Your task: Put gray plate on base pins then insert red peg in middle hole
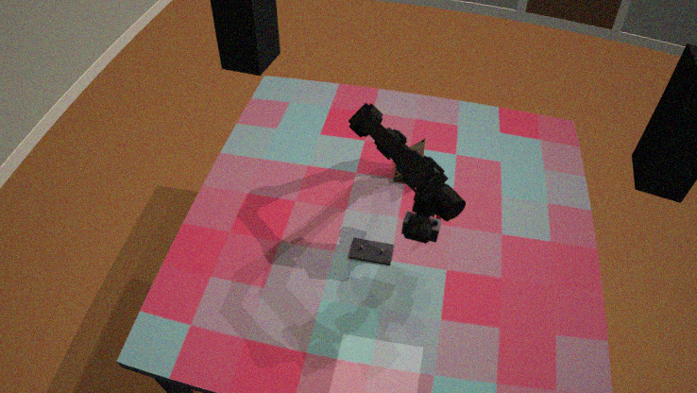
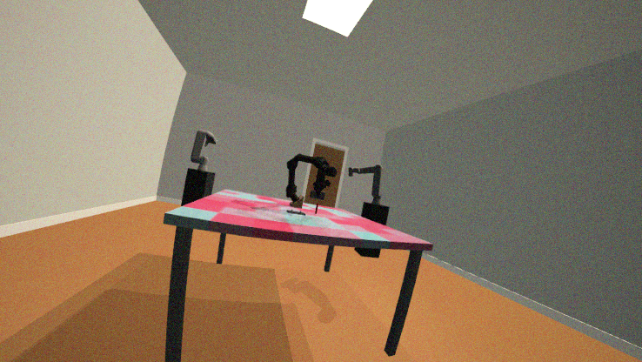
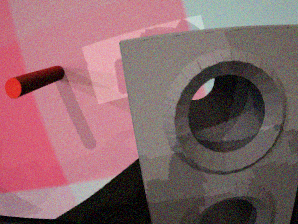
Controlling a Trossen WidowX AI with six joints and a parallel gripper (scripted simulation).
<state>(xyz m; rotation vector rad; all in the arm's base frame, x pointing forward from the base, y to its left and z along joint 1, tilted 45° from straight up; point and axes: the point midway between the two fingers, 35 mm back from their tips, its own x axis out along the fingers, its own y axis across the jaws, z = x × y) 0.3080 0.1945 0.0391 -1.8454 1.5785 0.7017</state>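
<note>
My gripper (image 1: pixel 421 228) (image 2: pixel 317 194) is shut on the gray plate and holds it above the table, to the right of the base in the top view. The gray plate (image 3: pixel 155 105) fills the right of the wrist view, with one round hole in full view and part of another below it. The dark base (image 1: pixel 371 256) (image 2: pixel 296 212) lies on the table with its two small pins pointing up and bare. The red peg (image 3: pixel 37 81) (image 2: pixel 316 208) stands upright on the table, below the gripper in the exterior view. The arm hides most or all of it in the top view.
The checkered table (image 1: pixel 527 293) (image 2: pixel 251 224) carries the arm, whose own mount is behind the base. Arm shadows fall across the table around the base. Black pedestals (image 1: pixel 248 39) (image 1: pixel 666 131) stand beyond the table; in the exterior view they bear other arms.
</note>
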